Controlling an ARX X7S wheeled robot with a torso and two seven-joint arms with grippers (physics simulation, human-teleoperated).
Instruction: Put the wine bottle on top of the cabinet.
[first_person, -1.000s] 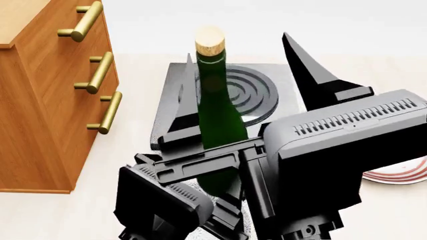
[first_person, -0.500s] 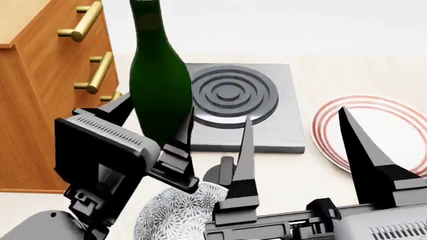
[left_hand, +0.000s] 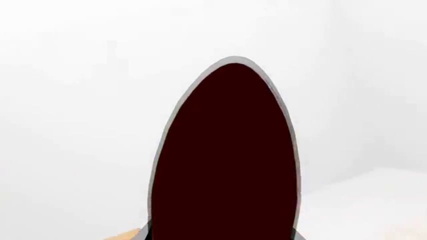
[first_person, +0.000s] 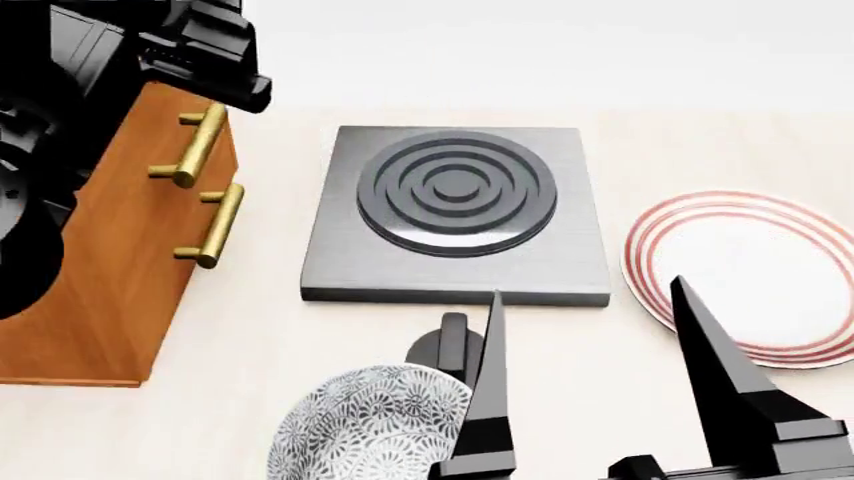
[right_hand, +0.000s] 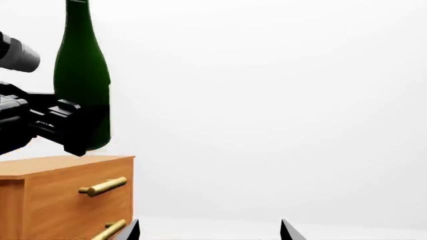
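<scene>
The wine bottle (right_hand: 83, 75) is dark green and stands upright just above the cabinet's light wood top (right_hand: 63, 164) in the right wrist view; whether its base touches the top I cannot tell. My left gripper (right_hand: 75, 129) is shut on its lower body. From the left wrist the bottle (left_hand: 225, 160) fills the centre as a dark shape. In the head view the bottle is out of sight, and my left arm (first_person: 80, 110) reaches over the orange-brown cabinet (first_person: 114, 290). My right gripper (first_person: 587, 288) is open and empty near the table's front edge.
A grey square hob plate with raised rings (first_person: 454, 200) lies mid-table. A white plate with red rings (first_person: 747, 270) sits at the right. A patterned bowl (first_person: 358, 425) is at the front, with a small black object (first_person: 451, 345) behind it.
My left arm has carried the bottle up and to the left, from over the table to above the cabinet top, out of the head view. The right gripper has drawn back toward the front.
</scene>
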